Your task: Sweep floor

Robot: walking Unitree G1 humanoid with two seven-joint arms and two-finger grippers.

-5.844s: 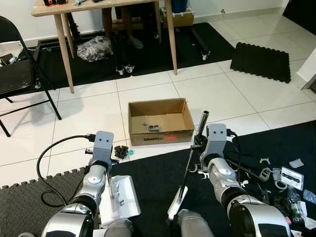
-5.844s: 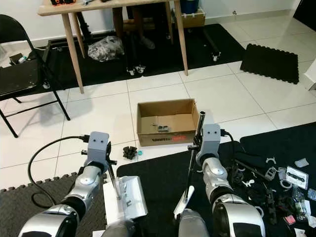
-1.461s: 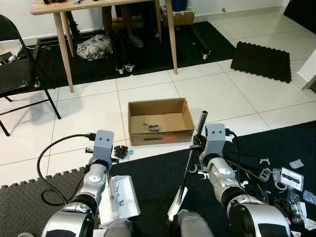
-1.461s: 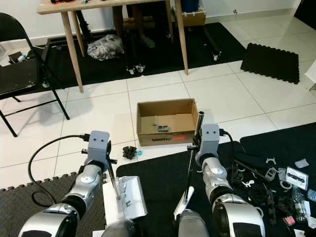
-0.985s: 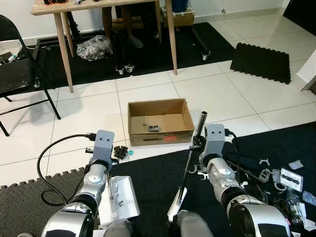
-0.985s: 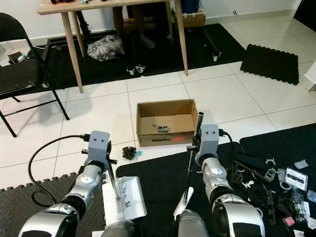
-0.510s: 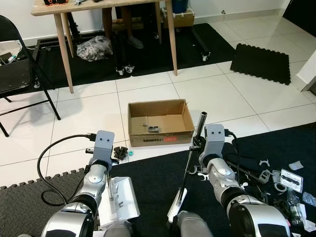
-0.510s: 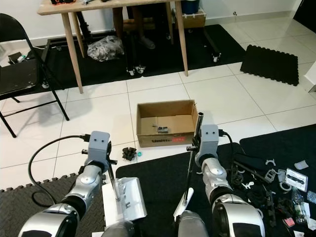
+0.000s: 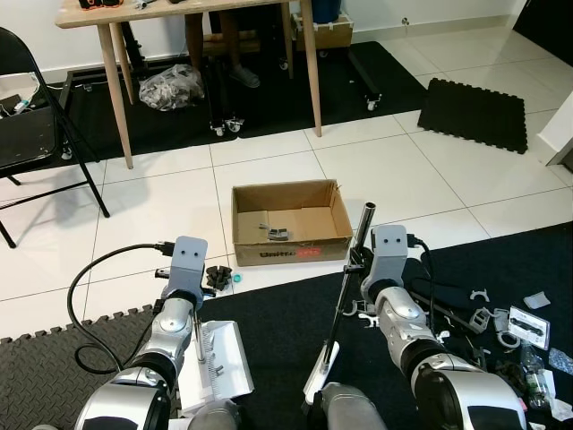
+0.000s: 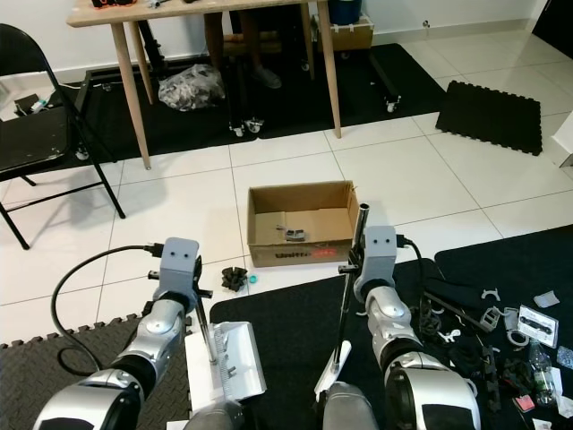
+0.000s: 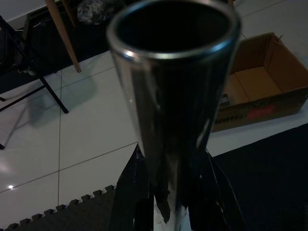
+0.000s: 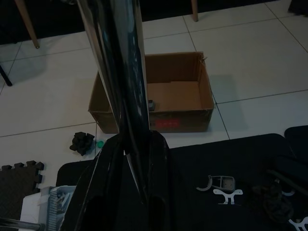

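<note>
My left gripper (image 11: pixel 173 195) is shut on the metal handle (image 11: pixel 173 96) of a white dustpan (image 9: pixel 215 363), which lies on the mat by my left arm. My right gripper (image 12: pixel 132 187) is shut on the metal broom handle (image 9: pixel 352 269). The handle slants down to the white brush head (image 9: pixel 318 381) on the black mat. A small black clump of debris (image 9: pixel 218 276) with a green bit (image 9: pixel 235 279) lies on the white tiles just ahead of the left wrist. An open cardboard box (image 9: pixel 291 219) stands beyond it, with a small item (image 9: pixel 276 234) inside.
Scattered small parts (image 9: pixel 501 322) lie on the black mat at the right. A black cable (image 9: pixel 89 287) loops on the left. A wooden table (image 9: pixel 116 81) and a folding chair (image 9: pixel 27 134) stand farther back. A black foam mat (image 9: pixel 474 112) lies at the far right.
</note>
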